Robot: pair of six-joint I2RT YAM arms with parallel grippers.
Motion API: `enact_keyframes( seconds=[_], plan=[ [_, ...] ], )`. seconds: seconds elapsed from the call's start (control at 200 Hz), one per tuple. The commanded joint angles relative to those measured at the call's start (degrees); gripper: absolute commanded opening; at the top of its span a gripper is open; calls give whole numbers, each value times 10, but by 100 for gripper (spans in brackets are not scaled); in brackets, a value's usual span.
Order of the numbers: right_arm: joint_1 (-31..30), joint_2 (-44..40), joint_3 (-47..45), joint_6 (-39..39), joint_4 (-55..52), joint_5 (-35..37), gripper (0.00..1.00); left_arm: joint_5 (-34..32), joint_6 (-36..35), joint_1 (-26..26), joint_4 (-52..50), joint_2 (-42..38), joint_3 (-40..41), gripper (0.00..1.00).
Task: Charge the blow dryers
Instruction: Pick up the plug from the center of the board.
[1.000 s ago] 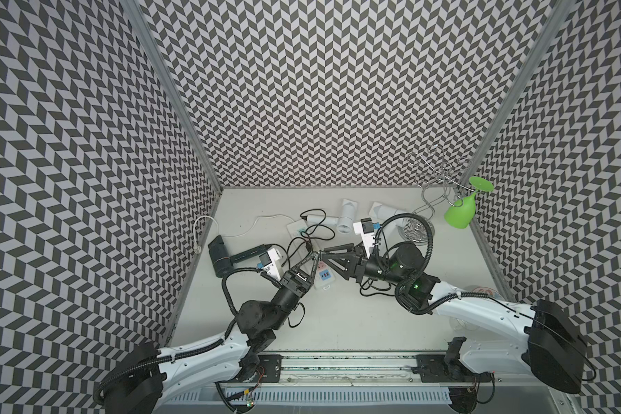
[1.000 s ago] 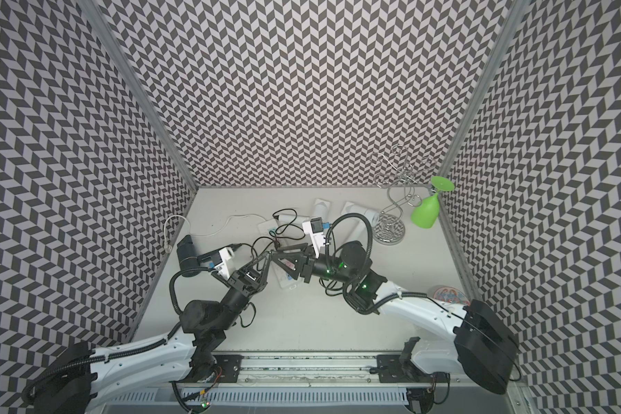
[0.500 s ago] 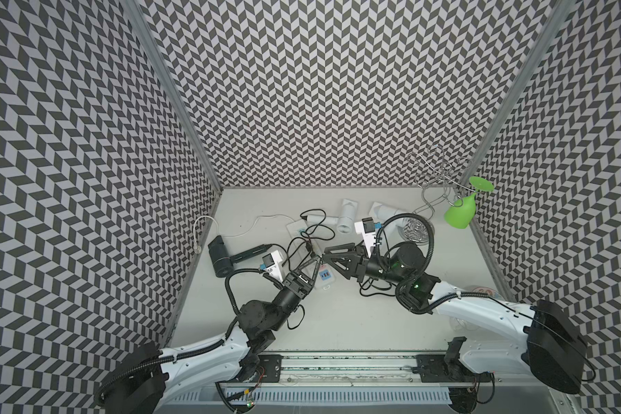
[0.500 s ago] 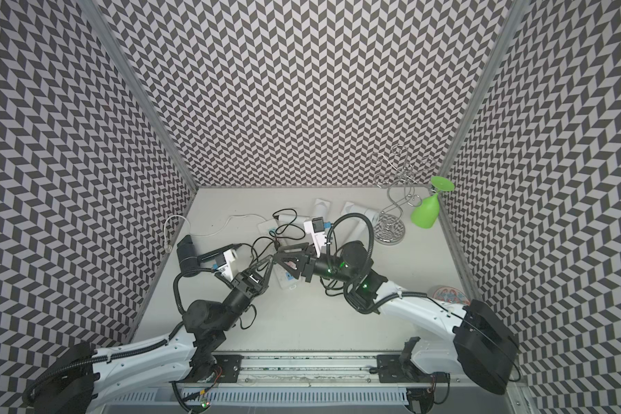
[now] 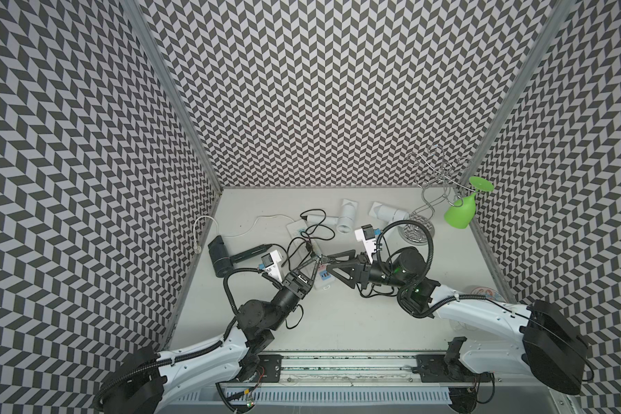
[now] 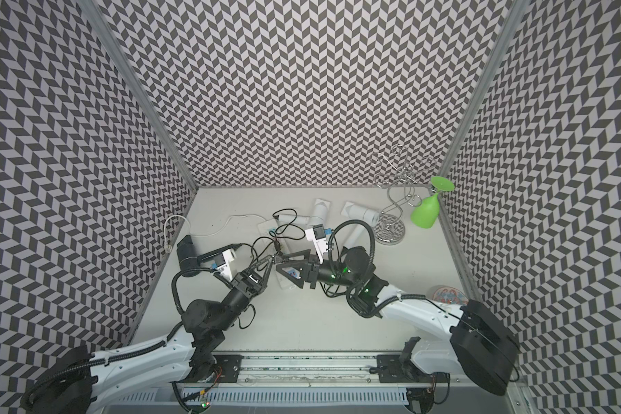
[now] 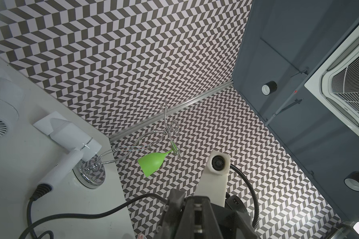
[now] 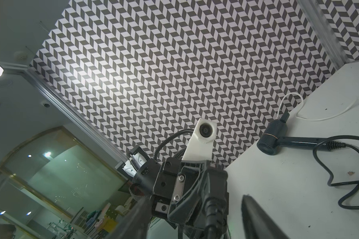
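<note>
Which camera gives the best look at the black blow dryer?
The right wrist view: the black blow dryer lies close and unobstructed, showing its grille, handle and cord. In both top views it is small and lacks detail. The left wrist view misses it.

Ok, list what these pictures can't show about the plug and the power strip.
- The power strip's sockets: in both top views the left gripper, the right gripper and the cords cover them, so which are taken is unclear.
- The plug's prongs: the right wrist view shows only its body, and it is too small in the top views.
- Whose cord is held: lost in the tangle in both top views.
</note>
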State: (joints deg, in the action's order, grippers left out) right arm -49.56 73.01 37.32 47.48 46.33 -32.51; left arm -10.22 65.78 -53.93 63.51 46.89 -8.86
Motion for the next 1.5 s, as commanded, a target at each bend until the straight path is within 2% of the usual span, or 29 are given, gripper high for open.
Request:
enact_keyframes(
  seconds=[0.0, 0.115, 0.19, 0.456, 0.571, 0.611, 0.651, 0.721, 0.756, 0.796, 0.841, 0.946, 1.036, 1.217, 1.347, 1.492],
  plan=[
    [4, -10, 0, 8, 26, -12, 6, 4, -7, 3, 9, 2, 1, 8],
    [4, -2, 6, 8, 27, -25, 18, 7, -6, 3, 10, 10, -1, 8],
    [4, 4, 7, 16, 41, -31, 20, 10, -3, 3, 15, 15, 0, 8],
    [5, 8, 1, 38, 80, -27, 0, 11, 2, 3, 20, 16, 5, 8],
    [7, 0, -1, 31, 71, -13, 0, 9, 1, 3, 12, 9, 5, 9],
    [9, -6, -3, 25, 62, -7, 0, 7, 0, 3, 3, 5, 6, 13],
    [12, -10, -3, 18, 51, -1, 0, 1, 0, 3, -12, -3, 5, 20],
    [18, -23, -5, -4, 20, 14, 0, -16, 6, 3, -69, -23, 1, 58],
    [22, -32, -5, -17, -3, 24, 0, -26, 8, 3, -105, -35, -5, 73],
    [24, -40, -4, -39, -32, 38, 0, -35, 8, 3, -145, -48, -11, 85],
    [25, -49, -1, -62, -67, 57, 0, -42, 6, 4, -179, -59, -18, 91],
    [26, -60, 14, -115, -147, 99, 0, -41, 2, 15, -231, -77, -28, 96],
    [26, -51, 56, -179, -262, 123, 0, -24, -8, 34, -302, -90, -47, 99],
    [26, -31, 145, -284, -486, 202, 0, 43, -72, 118, -470, -120, -97, 99],
    [27, -41, 164, -323, -559, 269, 0, 101, -139, 196, -557, -132, -137, 99],
    [30, -62, 161, -342, -604, 333, 0, 154, -196, 260, -595, -120, -165, 99]
  ],
)
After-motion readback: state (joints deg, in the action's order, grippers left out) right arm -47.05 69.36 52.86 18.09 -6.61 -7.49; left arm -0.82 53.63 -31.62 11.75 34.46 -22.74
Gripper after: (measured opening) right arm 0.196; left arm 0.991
